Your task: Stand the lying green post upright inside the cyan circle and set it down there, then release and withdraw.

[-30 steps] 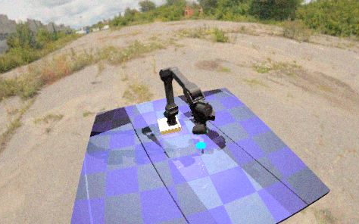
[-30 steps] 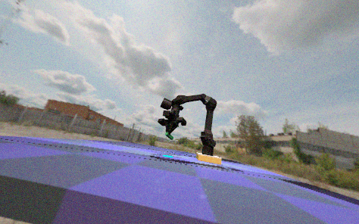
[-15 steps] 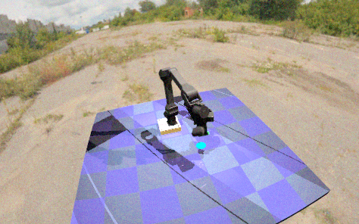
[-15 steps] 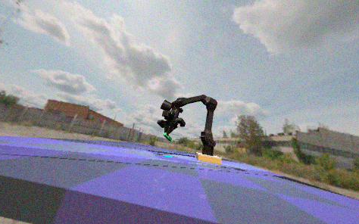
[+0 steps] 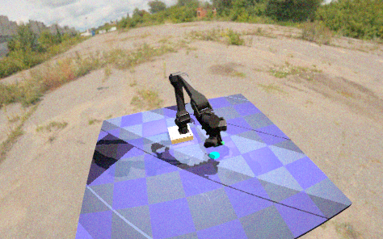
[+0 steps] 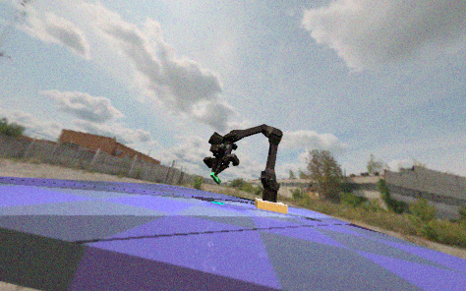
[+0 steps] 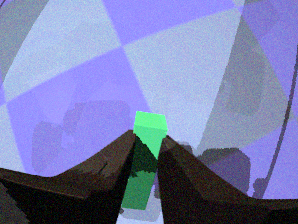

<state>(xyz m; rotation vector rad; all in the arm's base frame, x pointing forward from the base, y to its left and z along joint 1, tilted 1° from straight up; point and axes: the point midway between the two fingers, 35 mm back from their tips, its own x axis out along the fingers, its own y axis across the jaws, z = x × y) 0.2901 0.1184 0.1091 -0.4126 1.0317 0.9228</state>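
The green post [image 5: 222, 143] [image 6: 215, 179] [image 7: 151, 121] is held in the air above the checkered surface. It is tilted in the exterior view, between lying and upright. My gripper [image 7: 147, 139] is shut on it; in the wrist view the post runs between the two dark fingers, with its bright end face beyond the tips. The cyan circle [image 5: 214, 155] [image 6: 217, 203] lies flat on the surface, below the post in the exterior view. It does not show in the wrist view. In the top view the gripper hides most of the post.
The arm's base stands on a white-topped block with orange-yellow sides [image 5: 182, 140] [image 6: 271, 206], to the left of the circle in the top view. The purple and grey checkered surface [image 5: 169, 210] [image 6: 181, 262] carries dark shadows of the arm and thin dark lines.
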